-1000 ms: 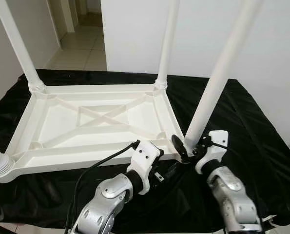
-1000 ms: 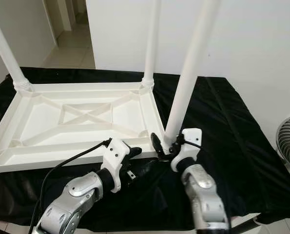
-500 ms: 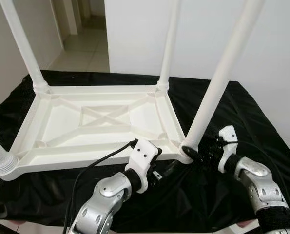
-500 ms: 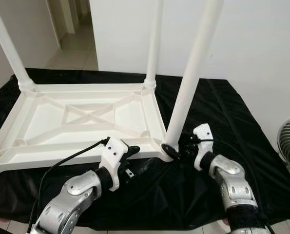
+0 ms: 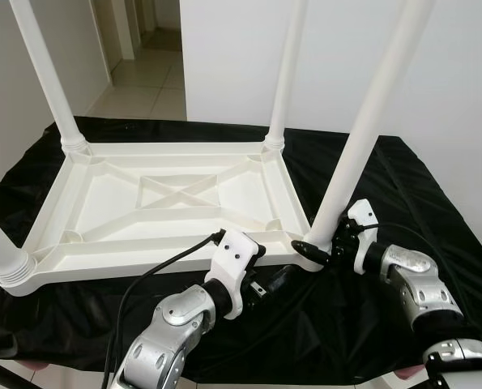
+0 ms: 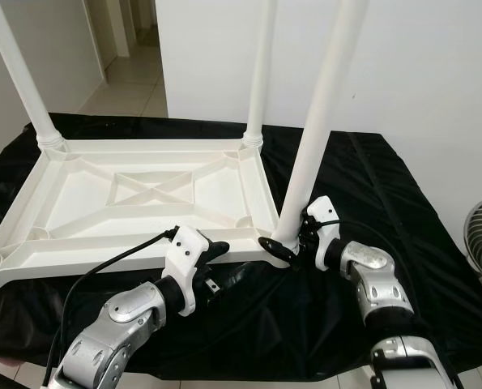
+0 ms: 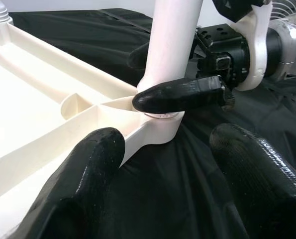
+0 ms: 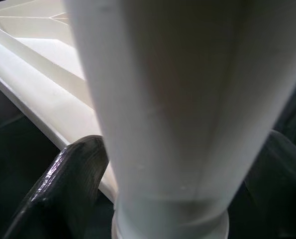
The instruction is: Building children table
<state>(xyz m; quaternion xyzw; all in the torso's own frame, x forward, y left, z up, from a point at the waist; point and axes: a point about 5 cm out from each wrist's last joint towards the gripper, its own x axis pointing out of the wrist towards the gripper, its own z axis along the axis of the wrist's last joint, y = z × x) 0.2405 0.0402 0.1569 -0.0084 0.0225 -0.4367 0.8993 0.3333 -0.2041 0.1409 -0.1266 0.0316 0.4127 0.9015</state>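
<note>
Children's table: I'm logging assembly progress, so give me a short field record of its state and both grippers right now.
table: white tabletop lying upside down on a black cloth
legs: four white legs upright at the corners
near right leg: near right leg with its base seated in the corner socket
right gripper: right gripper at that leg's base, one black finger on each side of it
left gripper: left gripper open, hovering near the same corner, holding nothing
background: white wall, tiled hallway
</note>
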